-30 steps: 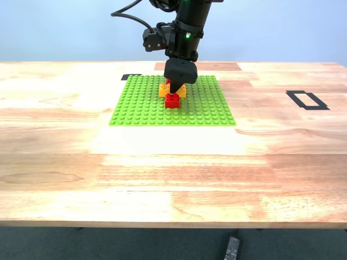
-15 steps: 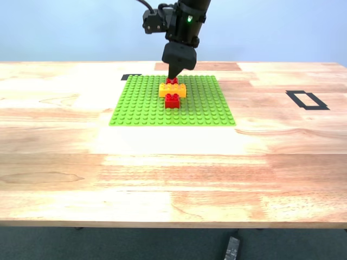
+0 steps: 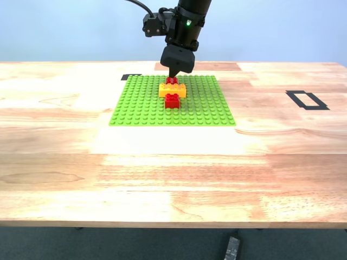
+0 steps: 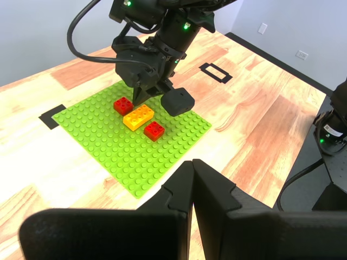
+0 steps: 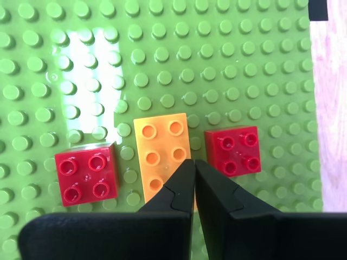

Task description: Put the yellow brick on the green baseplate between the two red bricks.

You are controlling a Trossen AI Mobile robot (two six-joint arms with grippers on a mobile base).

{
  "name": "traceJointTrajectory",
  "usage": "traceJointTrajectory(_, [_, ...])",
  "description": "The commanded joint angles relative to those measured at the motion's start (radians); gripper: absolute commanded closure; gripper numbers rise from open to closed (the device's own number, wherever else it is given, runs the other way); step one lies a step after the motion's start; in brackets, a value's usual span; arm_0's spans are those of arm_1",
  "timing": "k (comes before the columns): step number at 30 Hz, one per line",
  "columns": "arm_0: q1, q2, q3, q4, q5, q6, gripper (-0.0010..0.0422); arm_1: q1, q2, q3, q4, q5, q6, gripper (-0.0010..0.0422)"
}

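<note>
A robotics lab: wooden table (image 3: 173,173) with black tape markers (image 3: 307,99), plain blue wall (image 3: 282,30), wall outlets (image 4: 263,28).

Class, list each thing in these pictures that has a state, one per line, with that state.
yellow brick: on the baseplate, between the red bricks, released
red bricks: on the baseplate, one each side
green baseplate: flat on the table
second gripper: shut, above the bricks
first gripper: shut, away from the baseplate
</note>
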Motion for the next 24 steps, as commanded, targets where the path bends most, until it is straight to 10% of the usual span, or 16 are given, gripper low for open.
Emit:
traceJointTrajectory(1, [0.000, 0.001, 0.000, 0.000, 0.000, 0.000, 0.0413, 0.000, 0.007, 0.000, 0.001, 0.000, 0.003, 0.0404])
traceJointTrajectory(24, [0.000, 0.000, 0.000, 0.000, 0.000, 0.003, 0.0413, 0.002, 0.061, 0.000, -0.003, -0.032, 0.024, 0.0413])
